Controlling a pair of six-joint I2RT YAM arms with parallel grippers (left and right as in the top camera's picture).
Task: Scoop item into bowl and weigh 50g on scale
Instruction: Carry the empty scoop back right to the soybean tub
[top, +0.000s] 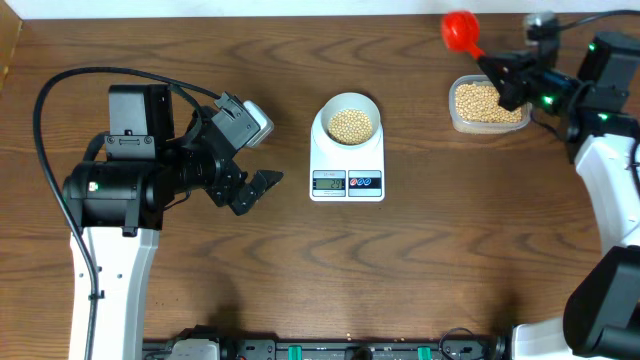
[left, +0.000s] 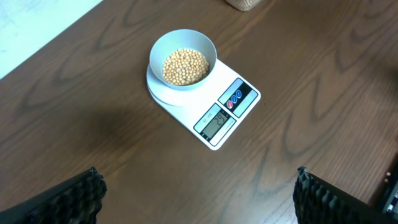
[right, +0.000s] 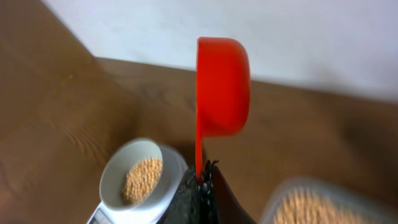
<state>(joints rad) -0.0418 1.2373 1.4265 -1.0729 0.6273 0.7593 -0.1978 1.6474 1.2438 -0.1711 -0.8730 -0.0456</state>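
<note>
The pale bowl (top: 350, 120) stands on the white scale (top: 348, 180) at the table's middle and holds tan beans (top: 350, 124). The left wrist view shows the bowl (left: 184, 59) on the scale (left: 224, 115), whose display is lit. My right gripper (top: 497, 72) is shut on the handle of a red scoop (top: 461, 32) and holds it in the air over the clear tub's (top: 487, 105) left edge. In the right wrist view the scoop (right: 222, 87) is turned on its side above the fingers (right: 200, 180). My left gripper (top: 250, 170) is open and empty, left of the scale.
The clear tub of beans (right: 311, 208) sits at the back right, near the table's far edge. A pale wall strip (top: 300, 8) runs along the back. The arm bases stand at the front left and front right.
</note>
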